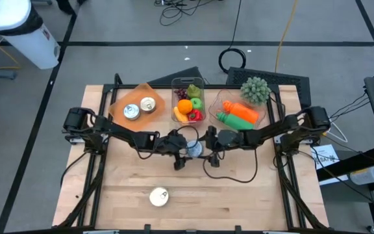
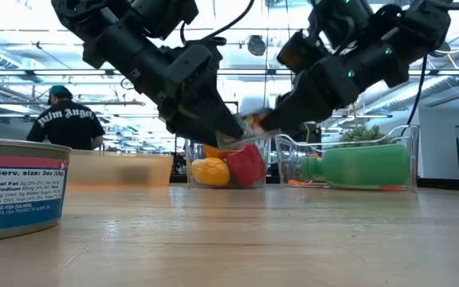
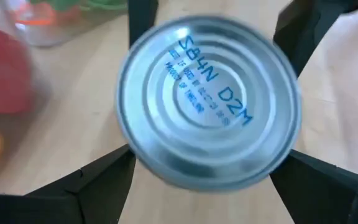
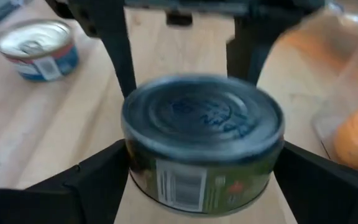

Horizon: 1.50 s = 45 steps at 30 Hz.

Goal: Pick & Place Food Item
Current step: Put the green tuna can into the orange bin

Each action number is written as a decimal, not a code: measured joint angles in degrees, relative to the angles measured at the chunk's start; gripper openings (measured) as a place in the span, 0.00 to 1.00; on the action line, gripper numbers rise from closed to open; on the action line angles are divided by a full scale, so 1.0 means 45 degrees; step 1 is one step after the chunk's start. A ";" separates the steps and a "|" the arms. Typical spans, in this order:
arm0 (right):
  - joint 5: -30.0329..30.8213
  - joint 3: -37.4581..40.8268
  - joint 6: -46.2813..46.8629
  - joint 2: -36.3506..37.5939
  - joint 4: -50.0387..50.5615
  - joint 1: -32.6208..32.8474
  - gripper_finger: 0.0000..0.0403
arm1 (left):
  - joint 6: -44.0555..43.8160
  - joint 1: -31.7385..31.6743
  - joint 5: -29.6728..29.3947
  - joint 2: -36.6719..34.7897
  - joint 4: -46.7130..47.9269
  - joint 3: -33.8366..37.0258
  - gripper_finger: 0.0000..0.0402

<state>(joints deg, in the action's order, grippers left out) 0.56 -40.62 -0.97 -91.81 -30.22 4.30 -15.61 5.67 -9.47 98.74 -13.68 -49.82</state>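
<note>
Held can point(image 1: 194, 149): a green-labelled tin at the middle of the worktop point(image 1: 239, 195), just in front of the fruit bin; in the low view it sits raised off the wood between the two claws. Its ribbed end with stamped letters faces the left wrist camera point(image 3: 207, 102); the right wrist camera sees its flat end and side label point(image 4: 202, 140).

Left claw point(image 1: 182, 151): reaches in from the left of the held can, fingers point(image 3: 104, 186) spread wide on either side of the tin, clamped on it.

Right claw point(image 1: 208, 148): reaches in from the right of the held can, fingers point(image 4: 98, 180) spread wide around the same tin, also clamped on it, so both arms hold one can between them.

Fruit bin point(image 1: 188, 101): clear, just behind the held can, with an orange, green, yellow and red pieces inside.

Bottle bin point(image 1: 239, 107): clear, right of the fruit bin; a green bottle point(image 2: 357, 166) and an orange one lie in it, with a spiky green plant at its far side.

Tray point(image 1: 135, 103): orange, left of the fruit bin, holding two upright cans point(image 1: 139, 108).

Front can point(image 1: 158, 196): stands alone near the worktop's front edge, well apart from the held can; blue-labelled in the low view point(image 2: 18, 187).

Person point(image 2: 68, 118): in the room behind, dark shirt and cap, back turned.
</note>
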 joint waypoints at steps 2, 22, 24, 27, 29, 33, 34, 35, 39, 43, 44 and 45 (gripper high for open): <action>-0.0093 0.0000 -0.0075 0.0106 -0.0139 0.0114 0.86 | -0.0208 0.0000 0.0484 0.0005 -0.0085 0.0005 0.90; -0.0109 -0.0053 -0.0241 0.0188 -0.0761 0.0251 0.81 | 0.0090 0.0000 0.1384 0.0019 0.0508 -0.0112 0.70; -0.0111 -0.0053 -0.0210 0.0181 -0.0761 0.0250 0.81 | -0.0180 0.0000 0.1420 0.0019 0.0497 -0.0112 0.73; -0.0115 -0.0053 -0.0164 0.0174 -0.0763 0.0246 0.81 | -0.0697 0.0000 0.1438 0.0019 0.0398 -0.0117 0.78; -0.0112 -0.0053 -0.0148 0.0174 -0.0774 0.0296 0.81 | -0.1129 0.0000 0.1540 0.0019 0.0253 -0.0117 0.82; -0.0097 -0.0053 -0.0284 0.0159 -0.1105 0.0503 0.81 | -0.1591 0.0002 0.1976 0.0019 -0.0010 -0.0121 0.88; -0.0097 -0.0053 -0.0331 0.0159 -0.1209 0.0553 0.81 | -0.1610 0.0005 0.2122 0.0019 -0.0057 -0.0124 0.89; -0.0100 -0.0053 -0.0379 0.0163 -0.1300 0.0587 0.81 | -0.1633 0.0005 0.2269 0.0019 -0.0129 -0.0132 0.89; -0.0186 -0.0053 -0.0465 0.0174 -0.1702 0.0669 0.81 | -0.1974 0.0005 0.2687 0.0015 -0.0495 -0.0141 0.91; -0.0179 -0.0053 -0.0528 0.0174 -0.1809 0.0669 0.81 | -0.1698 0.0022 0.2550 0.0015 -0.0571 -0.0141 0.91; -0.0174 -0.0053 -0.0534 0.0174 -0.1846 0.0669 0.81 | -0.1651 0.0024 0.2493 0.0015 -0.0576 -0.0138 0.92; -0.0174 -0.0053 -0.0539 0.0171 -0.1875 0.0669 0.81 | -0.1629 0.0024 0.2433 0.0015 -0.0576 -0.0139 0.92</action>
<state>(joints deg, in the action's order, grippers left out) -0.23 -40.86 -3.40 -91.04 -38.66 7.31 -22.94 5.78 1.48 98.80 -16.27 -50.45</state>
